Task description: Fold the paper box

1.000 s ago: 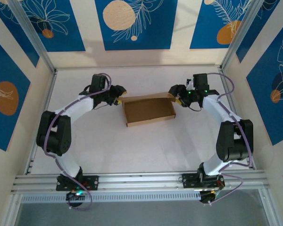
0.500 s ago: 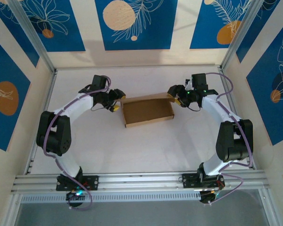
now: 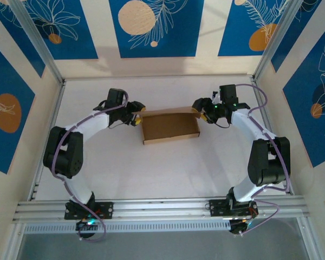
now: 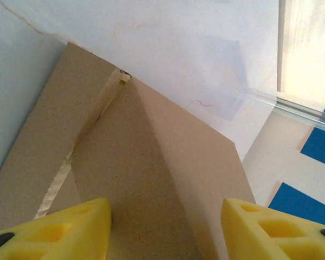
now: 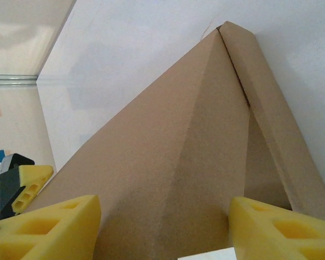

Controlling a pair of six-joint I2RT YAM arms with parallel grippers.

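Observation:
The paper box is a shallow brown cardboard tray lying in the middle of the white table, its long side running left to right. My left gripper is at the box's left end, open. In the left wrist view its yellow fingers stand wide apart over a folded cardboard panel. My right gripper is at the box's far right corner, also open. Its yellow fingers straddle a creased cardboard wall. The left gripper's yellow fingertip shows at the far end of the box in the right wrist view.
The white table is walled by an aluminium frame at the near edge, and by blue and cream patterned panels on the other sides. Both arm bases sit on the near rail.
My left gripper has dropped slightly and moved right, closing in on the box's left end. The right gripper and the box have barely moved.

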